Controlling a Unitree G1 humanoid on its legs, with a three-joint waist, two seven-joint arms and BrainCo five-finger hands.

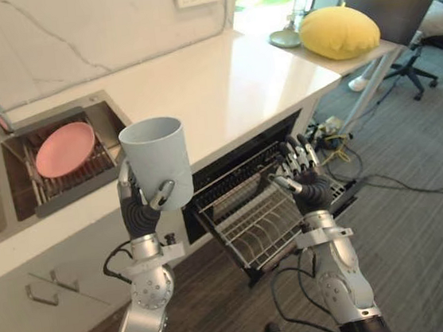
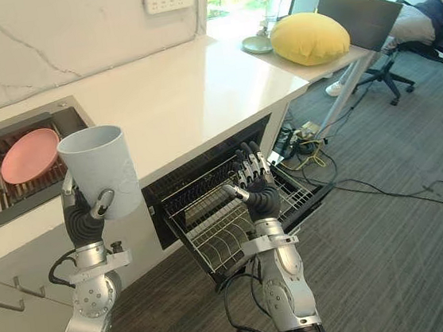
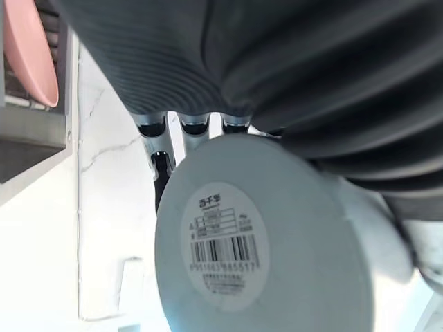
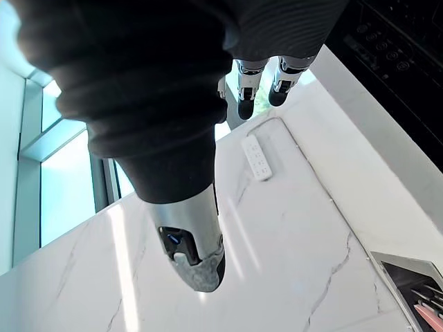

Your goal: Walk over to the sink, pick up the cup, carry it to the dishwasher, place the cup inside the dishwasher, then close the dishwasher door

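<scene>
Holding cup (image 1: 155, 159) up in left hand (image 1: 137, 208), fingers and thumb curled round it. Cup upright, open end up, in air by worktop (image 1: 219, 78) edge, between sink (image 1: 105, 115) and dishwasher (image 1: 247, 211). Pick-up looks done; carry nearly done. Right hand (image 1: 304, 176) has straight fingers, spread a bit, holding nothing, over pulled-out rack. Pink plate (image 1: 65, 148) sits in sink. Left to do: move cup over rack, set it in, shut door.

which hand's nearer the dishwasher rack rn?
Right. The right hand is open just over the dishwasher rack. The left hand, shut on the cup, is off past the rack's left edge.
</scene>
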